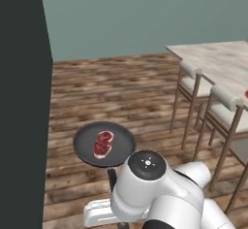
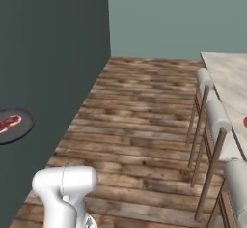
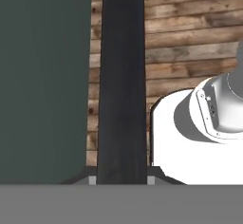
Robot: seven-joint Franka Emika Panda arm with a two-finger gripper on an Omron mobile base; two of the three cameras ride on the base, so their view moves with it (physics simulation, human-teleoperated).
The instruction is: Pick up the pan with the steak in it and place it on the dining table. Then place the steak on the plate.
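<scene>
Nearest the base, the end effector [image 3: 122, 180] was closed on the handle of the pan [image 1: 104, 144], the long black bar running straight up the hand view from between the finger tips, so the grip sat on the handle rather than on the bowl. Held that way, the pan hung in the air above the wooden floor [image 1: 116, 92], level enough that the steak [image 1: 102, 143] lay flat near the middle of the bowl; keeping it level was probably the reason for the low, outstretched hold, since a tilt would let the meat slide toward the rim. In the right base view the pan showed at the left edge, in front of the dark wall [image 2: 53, 53], with the steak on it. Further off and to the right stood the chairs [image 1: 191, 89], their pale cushions tucked against the near edge of the dining desk [image 1: 220, 60], well apart from the pan. A small patch of red at the right edge of the desk top was probably the rim of the plate [image 1: 246, 94], though too little showed to be sure. The pan was not yet on the desk, so the carry appeared to be the step in hand, with the steak transfer to follow.
</scene>
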